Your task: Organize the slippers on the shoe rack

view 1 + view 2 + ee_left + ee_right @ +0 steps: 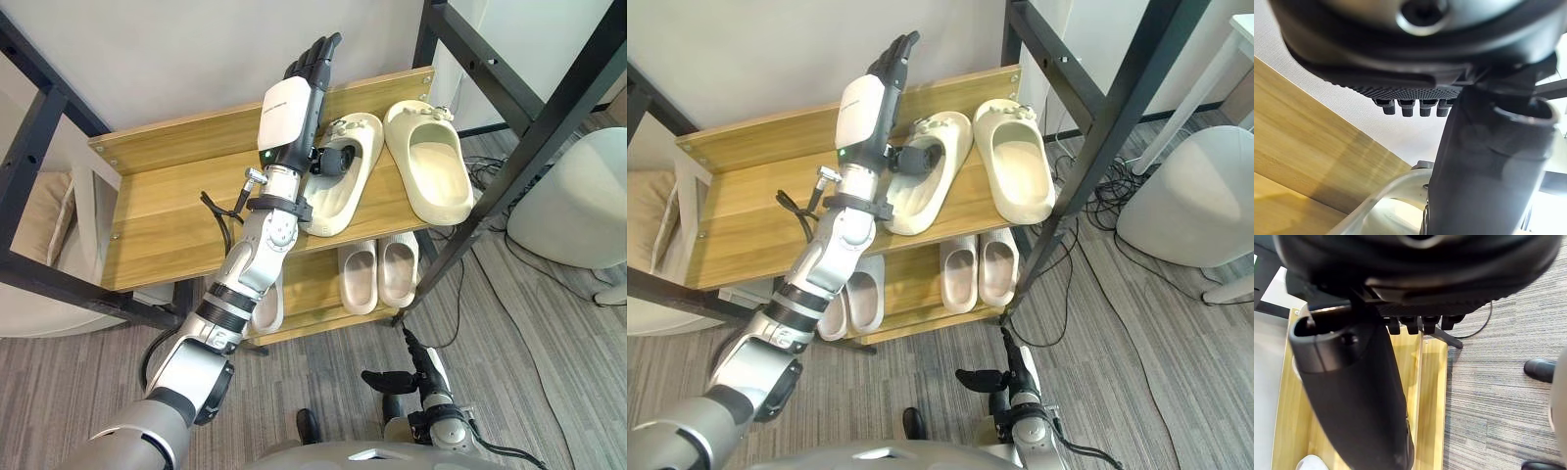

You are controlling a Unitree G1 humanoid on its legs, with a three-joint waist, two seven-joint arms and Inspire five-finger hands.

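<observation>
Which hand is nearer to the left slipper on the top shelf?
Left. The left hand reaches over that slipper on the top shelf. The right hand hangs far below it, in front of the rack, near the floor.
</observation>
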